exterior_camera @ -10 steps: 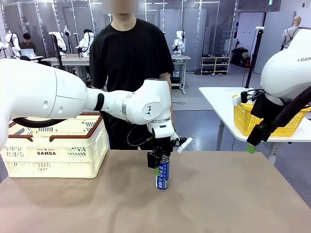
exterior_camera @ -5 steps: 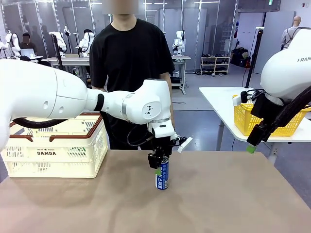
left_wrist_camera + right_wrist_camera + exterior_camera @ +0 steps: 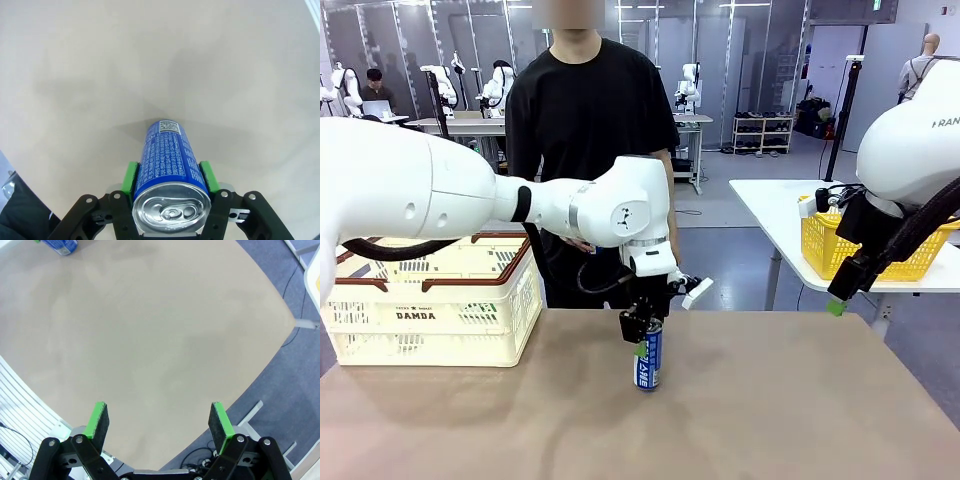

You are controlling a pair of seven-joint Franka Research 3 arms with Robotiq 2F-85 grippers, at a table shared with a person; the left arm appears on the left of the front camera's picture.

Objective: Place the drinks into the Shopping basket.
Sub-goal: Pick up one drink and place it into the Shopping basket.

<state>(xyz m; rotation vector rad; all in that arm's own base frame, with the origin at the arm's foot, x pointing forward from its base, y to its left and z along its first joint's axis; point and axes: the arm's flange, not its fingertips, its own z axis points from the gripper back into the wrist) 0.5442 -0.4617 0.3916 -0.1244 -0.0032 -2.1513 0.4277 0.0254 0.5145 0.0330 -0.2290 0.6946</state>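
Drink can (image 3: 647,368) clamped in left gripper (image 3: 641,342), outside the Shopping basket (image 3: 432,332), while right gripper (image 3: 159,422) gapes.

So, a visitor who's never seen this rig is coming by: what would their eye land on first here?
The left gripper is clamped on an upright blue can at the middle of the table, with its green pads pressed to both sides of the can. Behind it a person in black stands at the far edge, and the cream basket sits at the table's left. The right gripper hangs open at the right.
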